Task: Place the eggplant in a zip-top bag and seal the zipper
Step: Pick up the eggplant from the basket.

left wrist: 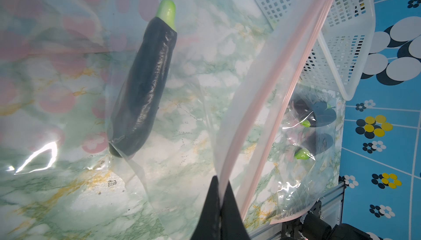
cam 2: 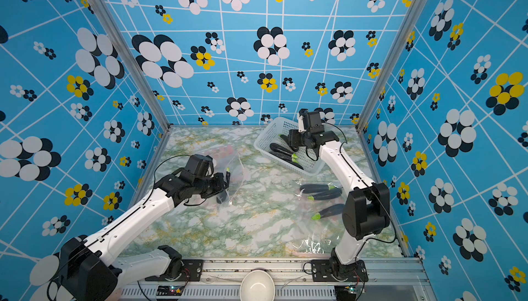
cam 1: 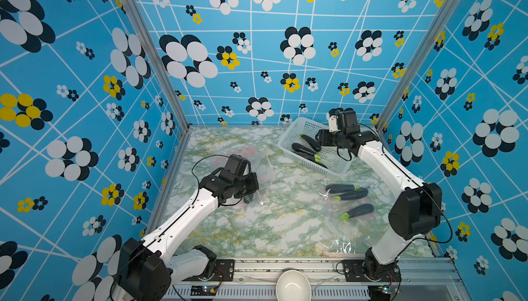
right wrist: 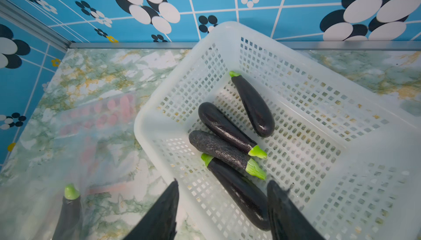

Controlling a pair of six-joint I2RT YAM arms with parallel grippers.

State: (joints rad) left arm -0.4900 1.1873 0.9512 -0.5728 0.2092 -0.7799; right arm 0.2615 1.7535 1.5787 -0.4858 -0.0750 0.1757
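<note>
the left gripper [left wrist: 220, 185] is pinched tight on the zipper strip [left wrist: 280, 72] of a zip-top bag [cam 1: 264, 171], lifted at the pinched end at about 9 o'clock on the table [cam 1: 257, 228]. the eggplant [left wrist: 145, 86] is already inside that bag, lying against the clear film with its green cap pointing away from the pinch. i cannot tell whether the zipper is pressed shut along its whole run. the strip reads as two layers that may part farther from the jaws.

the right gripper [right wrist: 223, 181] stands partly open and empty over the white basket [right wrist: 227, 29] at 1 o'clock. its fingers straddle the lowest eggplant [right wrist: 239, 193] of the four loose ones there. packed bags [cam 1: 347, 196] lie at 3 to 4 o'clock.

risks, as i judge them:
- the bag hangs from a single pinch at one end, so the eggplant's weight drags on the film. if the mouth is not closed, the eggplant can slide out when the bag tilts or is set down.
- sliding along the strip with only one hand holding can bunch the film instead of mating the tracks.
- if the right arm takes a new eggplant now, this bag is left unsealed.
- the right arm's fingers sit near the basket wall and could shove the basket.
</note>
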